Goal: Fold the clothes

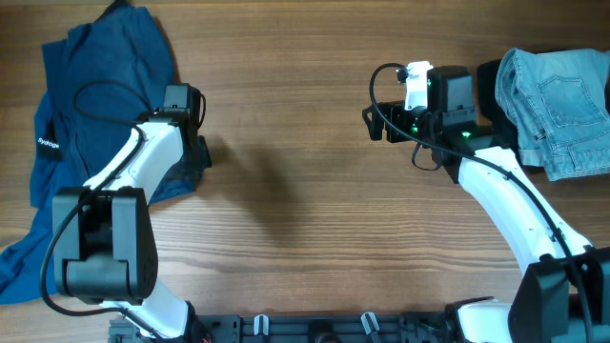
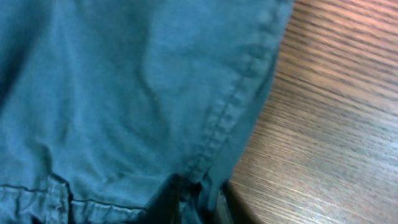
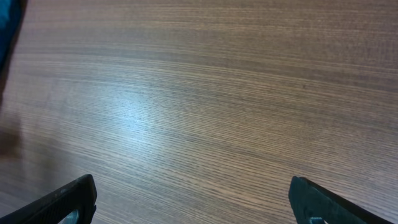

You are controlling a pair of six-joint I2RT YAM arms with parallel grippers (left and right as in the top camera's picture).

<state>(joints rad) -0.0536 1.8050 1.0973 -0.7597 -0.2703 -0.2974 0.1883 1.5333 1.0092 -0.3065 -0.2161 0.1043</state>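
Cloth is pinched in the left end effector: its 2 dark fingers stand close together with the edge of the navy shorts gathered between them, right where the stitched seam runs into the grip. The rest of the shorts spread ahead of that end effector in a rumpled heap on the table, with bare wood just beyond the seam. The right end effector is spread wide with nothing between its fingers and only bare wood beneath. The light denim jeans lie folded behind its wrist.

The step in hand looks like taking an edge of the shorts to draw them flat before any fold. To do it well, the grip should hold the seam itself rather than a loose single layer, since doubled stitching should slip less. I would lift only enough to free the cloth from the wood. Then I would pull slowly toward the open middle of the table, so the heap unrolls rather than coming along in a lump. The right end effector would serve best on an opposite edge, so the 2 can stretch the waist straight.

Small white print shows on blue cloth at the side of the heap farthest from the left end effector. It is too small to read, and I cannot tell whether it sits on the shorts or on another garment.
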